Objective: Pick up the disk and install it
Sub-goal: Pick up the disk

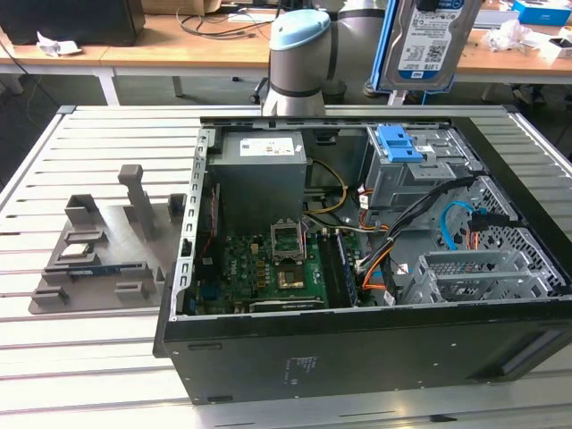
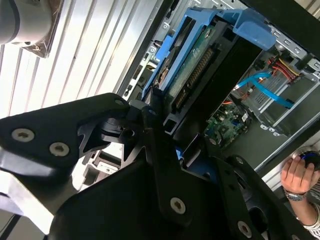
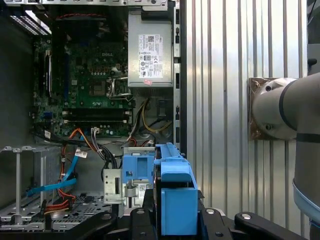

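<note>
While the disk (image 1: 427,40) hangs label-out above the open computer case (image 1: 357,357) in the exterior view, its long axis stands vertical, with the grey metal drive cage (image 1: 398,183) below it; second wrist view: black gripper (image 2: 170,132) clamped onto the blue plastic carrier (image 2: 252,25), green board face showing; first wrist view: carrier edge-on between the jaws, ribbed metal desk (image 3: 225,100) beside the case.
</note>
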{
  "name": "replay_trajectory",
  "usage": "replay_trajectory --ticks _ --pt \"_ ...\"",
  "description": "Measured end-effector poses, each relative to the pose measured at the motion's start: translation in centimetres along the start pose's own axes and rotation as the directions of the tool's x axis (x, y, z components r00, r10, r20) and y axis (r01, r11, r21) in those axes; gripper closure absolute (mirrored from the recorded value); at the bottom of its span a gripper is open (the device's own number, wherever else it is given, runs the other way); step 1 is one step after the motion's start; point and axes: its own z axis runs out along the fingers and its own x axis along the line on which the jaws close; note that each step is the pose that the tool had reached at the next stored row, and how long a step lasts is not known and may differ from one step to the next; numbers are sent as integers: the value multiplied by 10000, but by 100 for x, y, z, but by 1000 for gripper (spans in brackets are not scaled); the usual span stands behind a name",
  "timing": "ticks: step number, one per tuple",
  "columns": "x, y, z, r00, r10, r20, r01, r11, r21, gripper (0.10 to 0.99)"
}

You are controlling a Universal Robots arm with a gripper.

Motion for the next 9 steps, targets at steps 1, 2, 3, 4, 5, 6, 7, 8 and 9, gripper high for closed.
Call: replay_trajectory --ticks 1,2,3,4,5,6,7,8,9 --pt "-1 -31 -1 10000 -1 1 1 10000 0 722" --pt "-2 -69 -2 10000 0 0 0 10000 0 722" --pt "-3 -126 -4 10000 0 0 0 10000 0 722" --pt "-4 -162 -5 10000 0 0 0 10000 0 722" --pt "-5 -206 -7 10000 -1 0 1 10000 0 722" --pt "-8 -283 -9 10000 -1 0 1 10000 0 722" --pt "-9 -324 -11 10000 0 0 0 10000 0 722" --pt "-10 -361 -12 10000 -1 0 1 10000 0 722" --pt "-11 -409 -13 10000 -1 1 1 10000 0 722"
